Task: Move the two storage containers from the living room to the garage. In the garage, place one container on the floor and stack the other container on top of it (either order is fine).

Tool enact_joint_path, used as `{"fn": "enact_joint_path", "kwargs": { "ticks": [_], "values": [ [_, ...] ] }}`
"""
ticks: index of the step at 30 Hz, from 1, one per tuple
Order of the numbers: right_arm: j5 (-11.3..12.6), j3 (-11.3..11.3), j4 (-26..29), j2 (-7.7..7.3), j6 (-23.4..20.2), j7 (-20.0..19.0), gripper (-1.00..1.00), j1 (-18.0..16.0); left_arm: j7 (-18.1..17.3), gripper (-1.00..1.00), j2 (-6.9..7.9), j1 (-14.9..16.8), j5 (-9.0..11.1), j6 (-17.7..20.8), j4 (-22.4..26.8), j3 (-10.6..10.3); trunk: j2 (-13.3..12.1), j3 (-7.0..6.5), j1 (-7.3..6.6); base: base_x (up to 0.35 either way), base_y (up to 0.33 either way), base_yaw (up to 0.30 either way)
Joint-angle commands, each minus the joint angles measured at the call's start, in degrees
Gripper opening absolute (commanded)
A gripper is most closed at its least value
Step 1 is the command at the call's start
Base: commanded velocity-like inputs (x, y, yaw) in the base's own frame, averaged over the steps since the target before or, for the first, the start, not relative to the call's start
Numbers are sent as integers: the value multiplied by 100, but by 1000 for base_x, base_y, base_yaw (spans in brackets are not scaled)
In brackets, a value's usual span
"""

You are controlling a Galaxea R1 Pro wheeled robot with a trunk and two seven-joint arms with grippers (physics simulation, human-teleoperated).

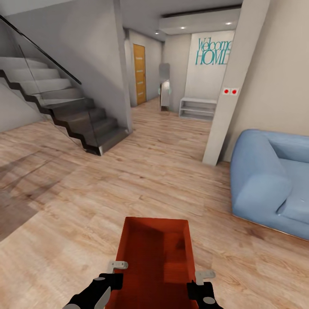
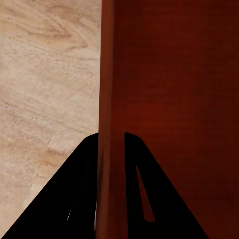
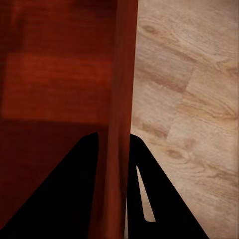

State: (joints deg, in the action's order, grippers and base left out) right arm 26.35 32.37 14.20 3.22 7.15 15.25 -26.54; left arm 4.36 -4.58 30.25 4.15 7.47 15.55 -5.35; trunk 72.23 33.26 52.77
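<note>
One orange-red lidless storage container [image 1: 156, 262] hangs low in front of me in the head view, carried above the light wood plank floor. My left gripper [image 1: 112, 274] is shut on its left wall and my right gripper [image 1: 201, 281] is shut on its right wall. The left wrist view has that thin wall [image 2: 105, 114] pinched between two black fingers [image 2: 137, 184]. Seen from the right wrist, the opposite wall [image 3: 119, 114] is clamped the same way, with the bin's inside on one side and planks on the other.
A blue sofa [image 1: 270, 180] stands at the right, in front of a white pillar [image 1: 234, 86]. Dark stairs with a glass rail [image 1: 73, 111] rise at the left. A hallway ahead leads to an orange-wood door [image 1: 139, 74] and a low white shelf [image 1: 197, 108].
</note>
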Motion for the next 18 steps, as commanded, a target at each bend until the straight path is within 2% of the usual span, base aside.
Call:
{"fn": "enact_joint_path", "kwargs": {
  "ticks": [1, 18],
  "values": [
    [-59, -108, 12, -85, 59, 40, -100, -9, 74, -100, 18, -1, -11, 41, -8, 17, 2, 4, 3, 323, 0, 0],
    [-61, -108, 12, -85, 59, 40, -100, -9, 58, -100, 19, -1, -11, 35, -8, 17, 2, 4, 3, 323, 0, 0]
  ]
}}
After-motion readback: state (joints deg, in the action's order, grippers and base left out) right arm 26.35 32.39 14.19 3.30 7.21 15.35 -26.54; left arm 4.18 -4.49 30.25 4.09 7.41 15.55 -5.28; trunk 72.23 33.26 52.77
